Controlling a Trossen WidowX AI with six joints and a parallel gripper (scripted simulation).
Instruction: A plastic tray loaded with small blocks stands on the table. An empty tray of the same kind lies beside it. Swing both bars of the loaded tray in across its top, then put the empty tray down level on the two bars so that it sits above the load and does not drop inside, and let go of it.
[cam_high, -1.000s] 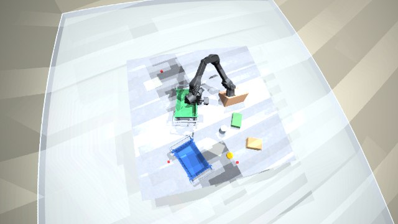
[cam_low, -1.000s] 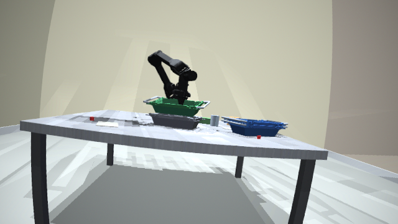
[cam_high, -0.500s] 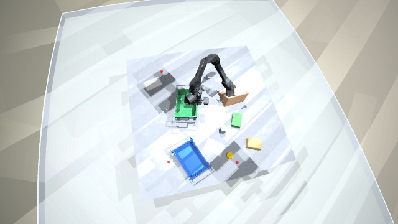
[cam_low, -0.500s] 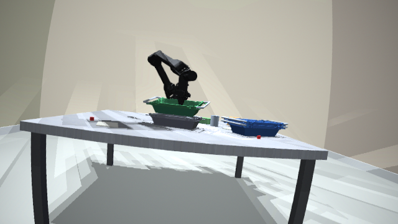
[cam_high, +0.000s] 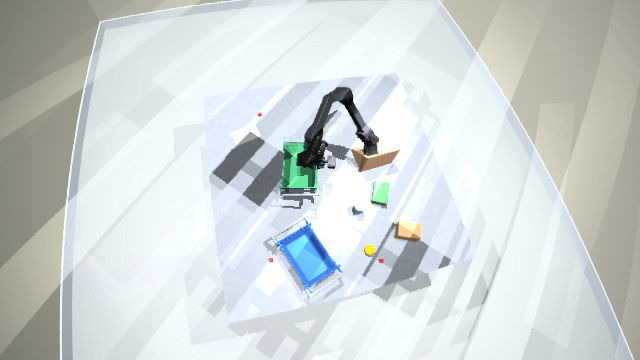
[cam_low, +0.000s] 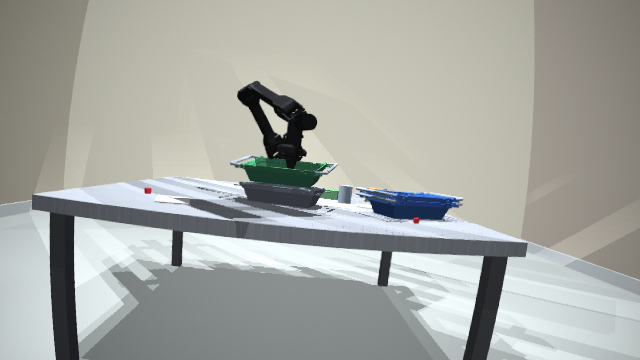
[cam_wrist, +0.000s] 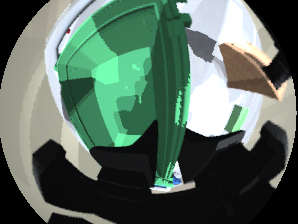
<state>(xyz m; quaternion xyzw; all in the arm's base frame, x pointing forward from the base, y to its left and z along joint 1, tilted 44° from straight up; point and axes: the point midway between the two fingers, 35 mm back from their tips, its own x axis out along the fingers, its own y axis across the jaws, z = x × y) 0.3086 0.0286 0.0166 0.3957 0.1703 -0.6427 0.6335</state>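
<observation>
Pincer clenched on one side wall of the green tray, one finger inside the wall, the other outside. No blocks seen in the part of its inside that shows. Green tray is roughly level in the exterior view, raised off the surface, directly over the dark grey tray; whether the two touch, cannot tell. Pale bars of the green tray stick out beyond its two ends. Load and bar positions of the grey tray: hidden, not determined. Blue tray sits on the surface, apart from the other two and turned at an angle to the green one, with pale bars at its ends. Tan angled panels stand around the arm's base. Near them lies a green block; a grey cylinder stands upright beside it. Further off: an orange block and a round yellow piece. A small red cube lies near the blue tray.
</observation>
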